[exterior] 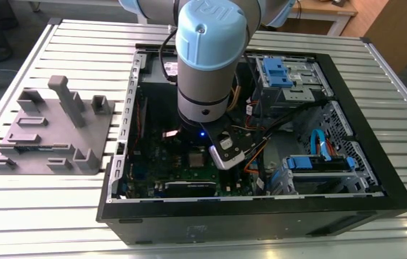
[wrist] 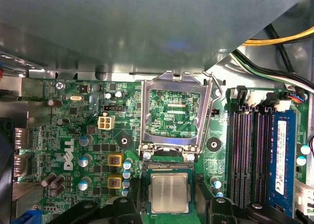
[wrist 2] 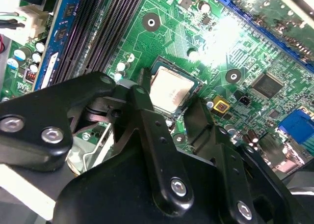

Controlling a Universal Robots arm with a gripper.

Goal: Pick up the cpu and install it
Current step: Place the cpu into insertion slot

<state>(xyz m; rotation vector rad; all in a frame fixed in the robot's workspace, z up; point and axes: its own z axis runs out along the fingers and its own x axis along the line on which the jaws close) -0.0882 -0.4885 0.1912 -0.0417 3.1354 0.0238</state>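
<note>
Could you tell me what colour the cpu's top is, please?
The small flat square cpu is silvery; first wrist view shows it best.

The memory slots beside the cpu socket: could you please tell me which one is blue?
The blue slot is the one farthest from the cpu, in the outermost row; the other slots, lying between it and the cpu, are all black.

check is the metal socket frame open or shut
Open: in the first wrist view the socket frame is flipped back, leaving the cpu uncovered.
</note>
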